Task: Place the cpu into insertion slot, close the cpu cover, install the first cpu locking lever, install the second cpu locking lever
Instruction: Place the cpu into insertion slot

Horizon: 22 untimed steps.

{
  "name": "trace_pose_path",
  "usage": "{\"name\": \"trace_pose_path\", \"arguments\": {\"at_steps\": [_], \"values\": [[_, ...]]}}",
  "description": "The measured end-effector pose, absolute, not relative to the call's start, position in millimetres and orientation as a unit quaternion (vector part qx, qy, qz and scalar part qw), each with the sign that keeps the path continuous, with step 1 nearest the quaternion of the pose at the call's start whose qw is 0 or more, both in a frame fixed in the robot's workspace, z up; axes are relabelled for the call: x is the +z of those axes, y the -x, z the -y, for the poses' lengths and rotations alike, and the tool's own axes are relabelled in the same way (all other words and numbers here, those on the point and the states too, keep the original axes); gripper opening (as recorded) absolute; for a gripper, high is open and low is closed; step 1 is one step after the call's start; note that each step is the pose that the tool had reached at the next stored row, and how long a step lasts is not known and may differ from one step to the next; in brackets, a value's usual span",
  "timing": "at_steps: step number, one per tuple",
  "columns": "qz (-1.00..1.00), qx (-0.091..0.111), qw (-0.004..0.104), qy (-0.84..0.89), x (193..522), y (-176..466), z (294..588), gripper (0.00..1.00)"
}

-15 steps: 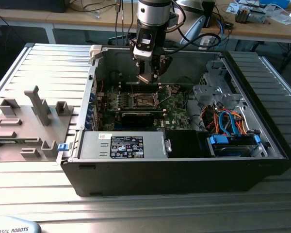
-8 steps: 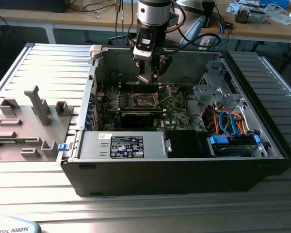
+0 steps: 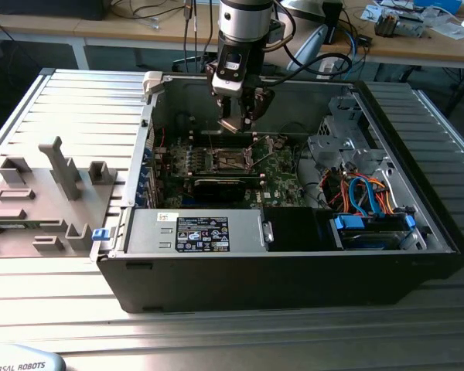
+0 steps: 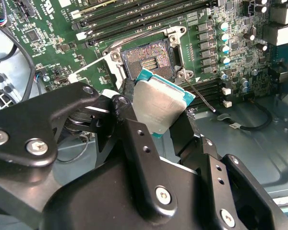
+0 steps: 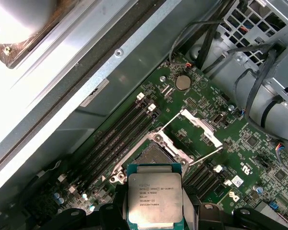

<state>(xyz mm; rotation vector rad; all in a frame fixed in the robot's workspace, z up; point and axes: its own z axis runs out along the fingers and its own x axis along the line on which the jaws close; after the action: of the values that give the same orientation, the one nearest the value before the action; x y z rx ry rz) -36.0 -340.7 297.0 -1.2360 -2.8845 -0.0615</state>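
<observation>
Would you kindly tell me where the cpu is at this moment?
In both wrist views the cpu is gripped by the end effector, silvery top showing, poised over the green motherboard right next to the open insertion slot.

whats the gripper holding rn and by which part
The gripper holds the cpu, its fingers pinching two opposite side edges; the metal top is bare, and the insertion slot is empty.
</observation>
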Motion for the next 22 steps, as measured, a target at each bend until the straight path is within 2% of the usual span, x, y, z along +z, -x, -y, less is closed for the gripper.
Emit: {"name": "trace_pose_path", "arguments": {"at_steps": [22], "values": [[0.917,-0.02,0.001,0.399,297.0,36.0,340.7,0.54]]}}
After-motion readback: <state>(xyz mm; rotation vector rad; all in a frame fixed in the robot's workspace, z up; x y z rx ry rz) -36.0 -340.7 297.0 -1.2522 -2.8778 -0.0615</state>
